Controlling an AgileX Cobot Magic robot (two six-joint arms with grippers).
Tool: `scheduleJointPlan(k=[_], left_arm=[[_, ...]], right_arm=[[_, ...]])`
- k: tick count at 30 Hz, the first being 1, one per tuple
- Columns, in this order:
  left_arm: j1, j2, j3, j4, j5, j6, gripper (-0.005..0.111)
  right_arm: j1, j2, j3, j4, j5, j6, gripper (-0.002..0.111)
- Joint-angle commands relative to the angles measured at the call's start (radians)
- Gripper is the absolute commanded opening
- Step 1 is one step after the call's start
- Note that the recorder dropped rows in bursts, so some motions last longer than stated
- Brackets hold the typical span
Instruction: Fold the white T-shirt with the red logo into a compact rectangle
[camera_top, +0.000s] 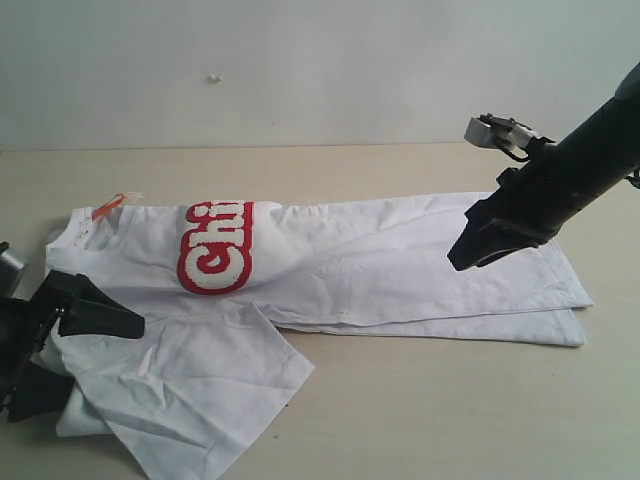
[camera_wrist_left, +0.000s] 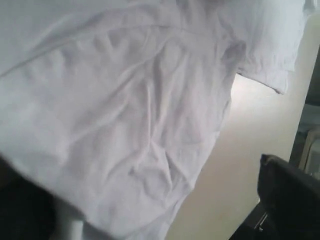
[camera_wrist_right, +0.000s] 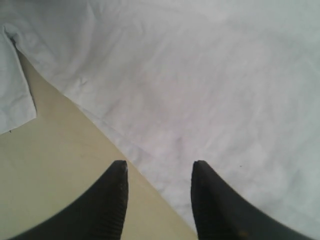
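The white T-shirt (camera_top: 380, 260) lies folded lengthwise across the table, its orange neck tag (camera_top: 108, 207) at the left. Only the "Chi" of the red logo (camera_top: 215, 248) shows. One loose sleeve flap (camera_top: 205, 385) spreads toward the front. My left gripper (camera_top: 100, 355) is at the front left by the collar end, jaws apart, with cloth draped between and over its fingers (camera_wrist_left: 290, 200); crumpled white fabric (camera_wrist_left: 125, 110) fills that wrist view. My right gripper (camera_top: 470, 255) hovers open above the hem end. Its fingertips (camera_wrist_right: 120, 172) straddle the shirt's edge (camera_wrist_right: 150, 150), holding nothing.
The beige tabletop (camera_top: 450, 400) shows in front of the shirt and behind it (camera_top: 300, 170). A pale wall (camera_top: 300, 70) closes the back. A second corner of white cloth (camera_wrist_right: 15, 95) shows in the right wrist view.
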Motion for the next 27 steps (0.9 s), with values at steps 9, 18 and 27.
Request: scheduleJointPlan(k=[9, 18, 27], left_arm=[[-0.006, 0.053, 0.007, -0.048, -0.072, 0.06, 0.065], [-0.006, 0.055, 0.007, -0.03, 0.029, 0.06, 0.0], [-0.006, 0.055, 0.007, -0.044, 0.255, -0.079, 0.0]], right_arm=[[-0.005, -0.01, -0.004, 0.005, -0.001, -0.005, 0.041], [-0.005, -0.01, -0.004, 0.005, -0.001, -0.005, 0.041], [-0.005, -0.01, -0.004, 0.018, 0.0, -0.004, 0.041]])
